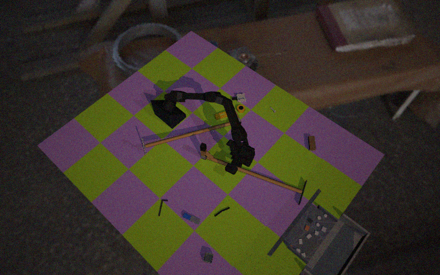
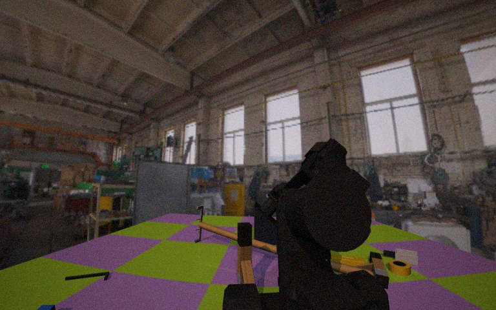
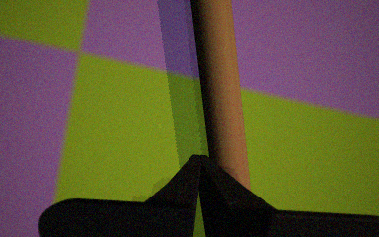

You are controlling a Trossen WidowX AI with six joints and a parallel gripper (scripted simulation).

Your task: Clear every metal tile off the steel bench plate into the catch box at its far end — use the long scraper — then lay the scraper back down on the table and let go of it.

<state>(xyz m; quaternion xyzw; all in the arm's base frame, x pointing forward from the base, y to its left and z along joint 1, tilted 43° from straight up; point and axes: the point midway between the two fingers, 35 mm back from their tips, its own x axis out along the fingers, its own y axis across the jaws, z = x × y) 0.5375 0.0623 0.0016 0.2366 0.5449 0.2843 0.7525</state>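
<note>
The gripper (image 1: 232, 168) hangs low over the checkered counter (image 1: 106, 116), its fingers pressed together on nothing. The long scraper (image 1: 259, 175) lies on the counter just beside them, its blade end near the bench plate (image 1: 293, 231) holding scattered tiles (image 1: 309, 236).

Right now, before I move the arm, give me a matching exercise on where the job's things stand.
Things:
1. tool
2. metal tiles
3. scraper blade
4. catch box

Places or states:
A. lying on the steel bench plate
B. shut on nothing, beside the wooden handle
C. beyond the plate, at the table's edge
D. just short of the plate's near edge

Pairs: 1-B; 2-A; 3-D; 4-C
</note>
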